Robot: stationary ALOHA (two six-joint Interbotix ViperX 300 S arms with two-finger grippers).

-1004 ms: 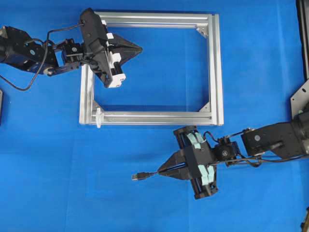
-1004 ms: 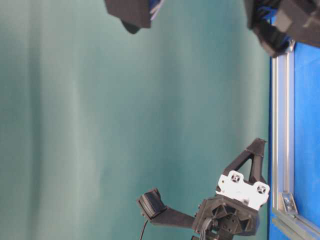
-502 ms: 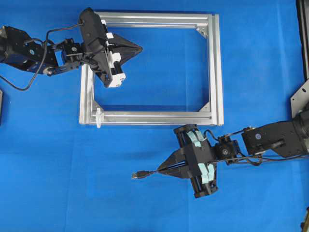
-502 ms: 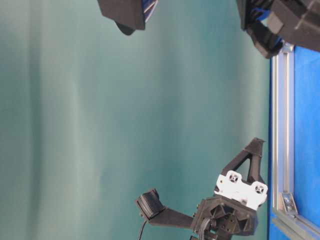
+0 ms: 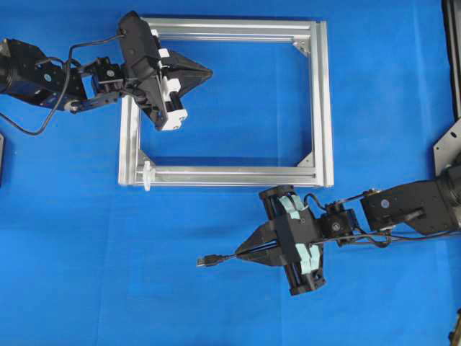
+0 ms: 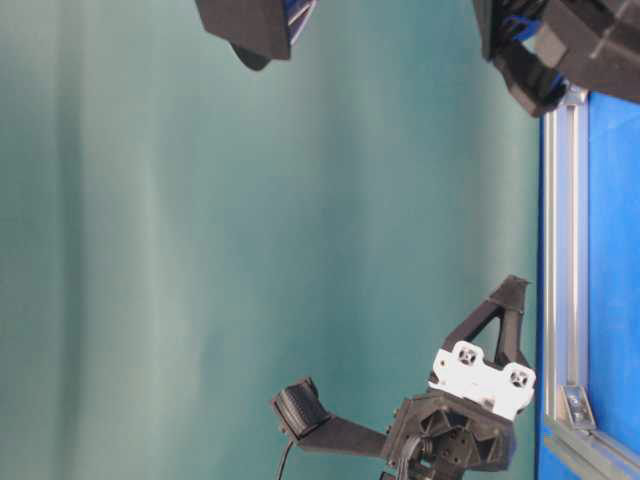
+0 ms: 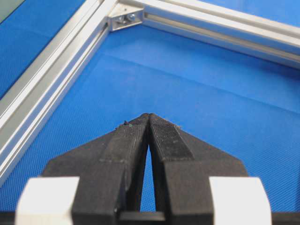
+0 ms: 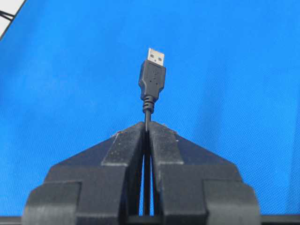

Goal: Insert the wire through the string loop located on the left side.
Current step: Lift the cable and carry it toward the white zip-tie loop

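Observation:
My right gripper (image 5: 238, 257) is shut on the wire (image 5: 225, 259) below the silver frame (image 5: 230, 175). The wire's black USB plug (image 5: 209, 262) sticks out to the left of the fingertips, over the blue mat. In the right wrist view the plug (image 8: 152, 77) stands straight ahead of the gripper (image 8: 147, 124), metal tip forward. The string loop (image 5: 147, 175) is a small white piece at the frame's lower left corner, up and to the left of the plug. My left gripper (image 5: 209, 73) (image 7: 149, 116) is shut on nothing and hovers inside the frame's upper left part (image 7: 47, 70).
The blue mat (image 5: 108, 274) spreads wide to the left of and below the plug. A metal bracket (image 5: 448, 144) sits at the right edge. The table-level view has the left gripper (image 6: 514, 288) above the frame rail (image 6: 563, 250).
The right gripper with the wire shifted very slightly a second ago. It has held still since. The left arm has not moved.

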